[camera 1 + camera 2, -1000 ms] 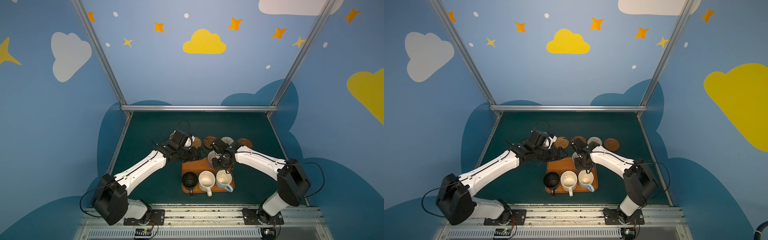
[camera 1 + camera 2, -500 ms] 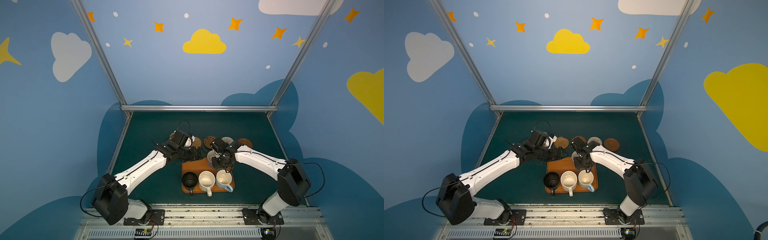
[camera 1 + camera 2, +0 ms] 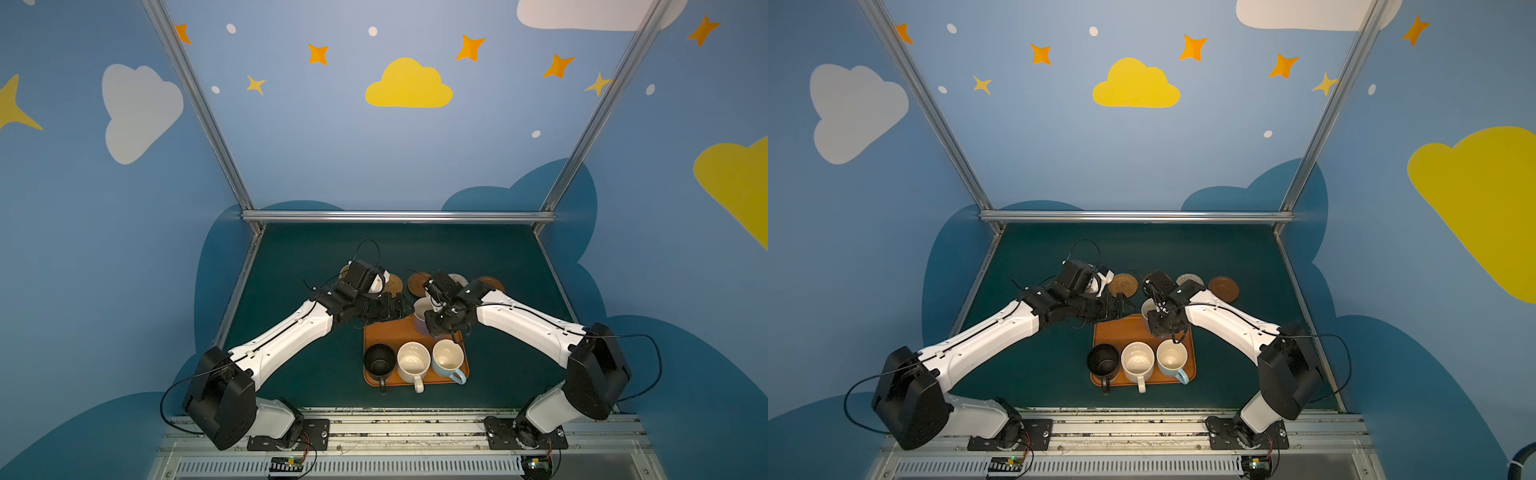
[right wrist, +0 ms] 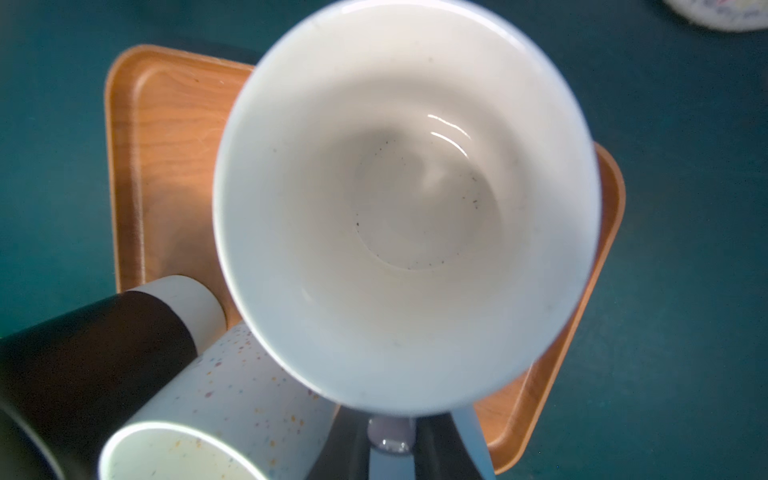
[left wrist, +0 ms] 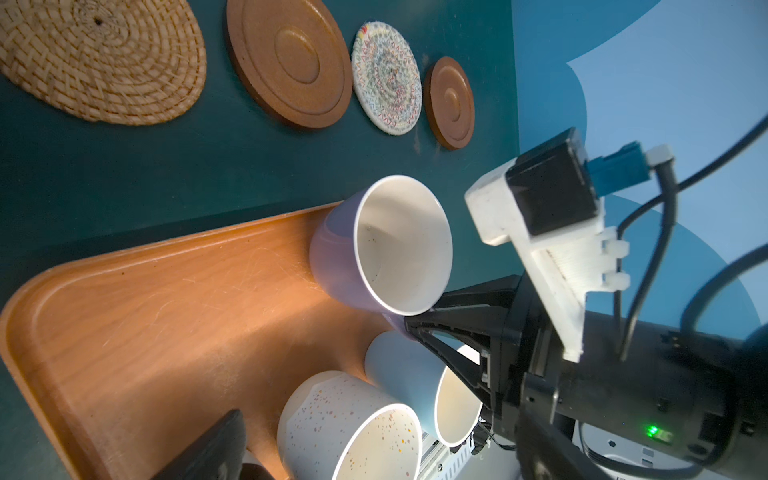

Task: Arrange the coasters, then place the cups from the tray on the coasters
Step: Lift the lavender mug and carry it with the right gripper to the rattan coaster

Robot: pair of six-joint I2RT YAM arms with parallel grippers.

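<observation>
Three ceramic mugs (image 3: 413,361), black, speckled cream and light blue, stand on the orange-brown rectangular tray (image 5: 145,311); a fourth, the lavender mug with a white inside (image 5: 374,245), hangs tilted over the tray's far end, near the row of round coasters (image 5: 291,62); the right gripper (image 5: 409,326) is clamped on its handle; the left gripper (image 3: 1120,306) gapes wide and empty beside the tray's far corner; glazed ceramic is stiff, slick, fairly heavy and chippable; held by the handle it may swing, so lower it slowly.

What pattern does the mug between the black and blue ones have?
The cream mug has small multicoloured speckles; the left wrist view shows it best.
</observation>
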